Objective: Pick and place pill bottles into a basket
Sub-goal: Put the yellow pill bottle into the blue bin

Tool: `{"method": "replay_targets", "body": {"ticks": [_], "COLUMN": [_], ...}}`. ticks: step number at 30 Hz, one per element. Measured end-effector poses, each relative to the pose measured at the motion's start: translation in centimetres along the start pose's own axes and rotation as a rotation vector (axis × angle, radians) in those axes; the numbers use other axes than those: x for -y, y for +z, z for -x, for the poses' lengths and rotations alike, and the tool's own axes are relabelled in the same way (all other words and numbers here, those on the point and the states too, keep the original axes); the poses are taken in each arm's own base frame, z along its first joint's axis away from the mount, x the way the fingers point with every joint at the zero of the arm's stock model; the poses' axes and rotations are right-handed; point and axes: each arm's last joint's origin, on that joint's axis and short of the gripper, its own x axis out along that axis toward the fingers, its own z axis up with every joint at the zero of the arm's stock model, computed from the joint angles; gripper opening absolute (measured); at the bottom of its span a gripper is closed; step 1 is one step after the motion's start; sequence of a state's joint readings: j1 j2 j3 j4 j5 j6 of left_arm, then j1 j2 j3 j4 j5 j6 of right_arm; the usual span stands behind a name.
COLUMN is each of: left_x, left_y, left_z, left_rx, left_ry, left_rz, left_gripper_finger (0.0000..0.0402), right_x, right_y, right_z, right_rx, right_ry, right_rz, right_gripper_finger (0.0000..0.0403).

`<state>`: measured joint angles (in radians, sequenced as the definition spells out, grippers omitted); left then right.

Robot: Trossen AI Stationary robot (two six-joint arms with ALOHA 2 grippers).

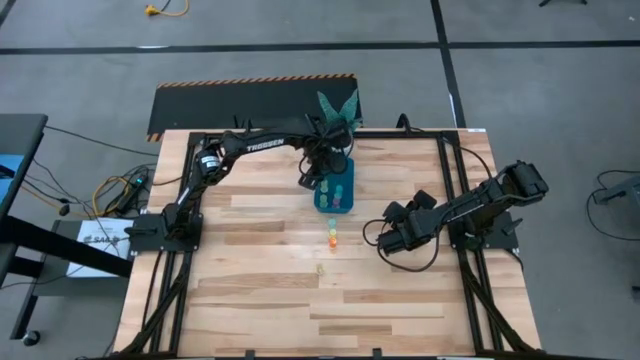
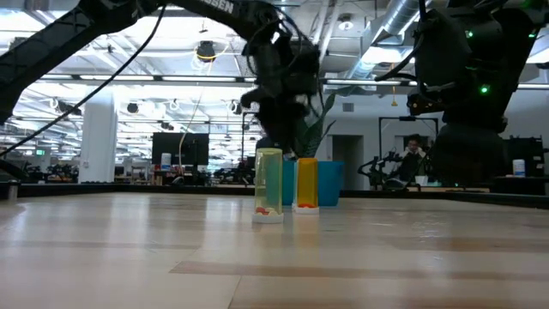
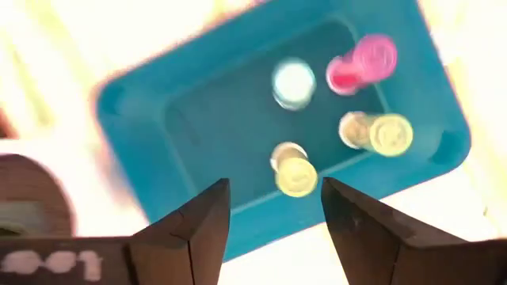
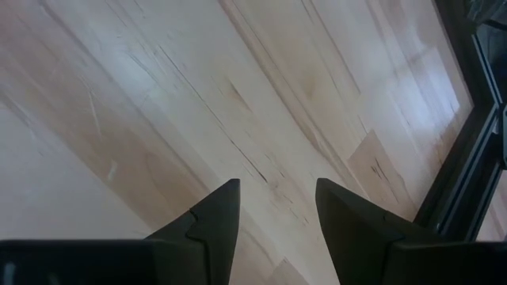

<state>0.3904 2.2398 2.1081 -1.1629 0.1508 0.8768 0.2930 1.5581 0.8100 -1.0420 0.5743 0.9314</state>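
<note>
The teal-blue basket (image 1: 334, 189) stands on the table's far middle, next to a white pot with a green plant (image 1: 336, 112). Several pill bottles stand inside it: a pink one (image 3: 363, 63), a pale one (image 3: 293, 82) and two yellow ones (image 3: 380, 133). Three more bottles, teal, orange and pale yellow-green, stand upright on the table nearer the front (image 1: 332, 238). My left gripper (image 3: 275, 207) hovers open and empty above the basket (image 1: 313, 178). My right gripper (image 4: 276, 207) is open and empty over bare wood at the table's right (image 1: 393, 240).
The plant's leaves (image 2: 319, 120) rise just behind the basket. Black frame rails (image 1: 452, 170) run along the table's sides. The wooden tabletop (image 1: 260, 290) lies bare in front of the three loose bottles.
</note>
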Motion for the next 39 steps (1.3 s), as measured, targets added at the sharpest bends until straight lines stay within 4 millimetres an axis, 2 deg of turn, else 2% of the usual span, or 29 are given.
{"method": "replay_targets", "body": {"ticks": [5, 9, 12, 15, 17, 22, 27, 32, 36, 39], "left_x": [-0.1, 0.7, 1.6, 2.8, 3.5, 5.9, 9.0, 13.4, 17.0, 19.0], "left_y": [0.9, 1.2, 0.8, 0.3, 0.4, 2.0, 3.7, 4.7, 4.2, 3.3], "left_z": [3.9, 6.9, 8.3, 9.0, 9.0, 8.8, 6.3, 3.8, 4.5, 6.1], "left_rx": [0.031, 0.083, 0.071, 0.040, 0.056, 0.122, 0.036, -0.092, -0.157, -0.174], "left_ry": [0.013, -0.042, -0.060, -0.172, -0.259, -0.391, -0.474, -0.569, -0.600, -0.593], "left_rz": [0.031, 0.122, 0.255, 0.347, 0.365, 0.306, 0.272, 0.239, 0.223, 0.225], "left_gripper_finger": [0.0188, 0.0188, 0.0188, 0.0188, 0.0188, 0.0188, 0.0188, 0.0188, 0.0187, 0.0184], "right_x": [0.0, -0.1, -0.2, -0.2, -0.2, -0.1, -0.1, 0.0, 0.0, 0.1], "right_y": [0.0, -0.2, -0.3, -0.3, -0.4, -0.4, -0.4, -0.5, -0.5, -0.5], "right_z": [0.0, 0.1, 0.3, 0.3, 0.3, 0.3, 0.3, 0.3, 0.2, 0.2], "right_rx": [0.001, 0.006, 0.010, 0.009, 0.007, 0.004, 0.001, -0.003, -0.006, 0.000], "right_ry": [0.001, 0.003, 0.005, 0.002, -0.001, -0.007, -0.012, -0.018, -0.022, -0.029], "right_rz": [0.001, 0.010, 0.018, 0.021, 0.022, 0.025, 0.029, 0.034, 0.037, 0.038], "right_gripper_finger": [0.0159, 0.0159, 0.0159, 0.0159, 0.0159, 0.0159, 0.0159, 0.0159, 0.0159, 0.0159]}}
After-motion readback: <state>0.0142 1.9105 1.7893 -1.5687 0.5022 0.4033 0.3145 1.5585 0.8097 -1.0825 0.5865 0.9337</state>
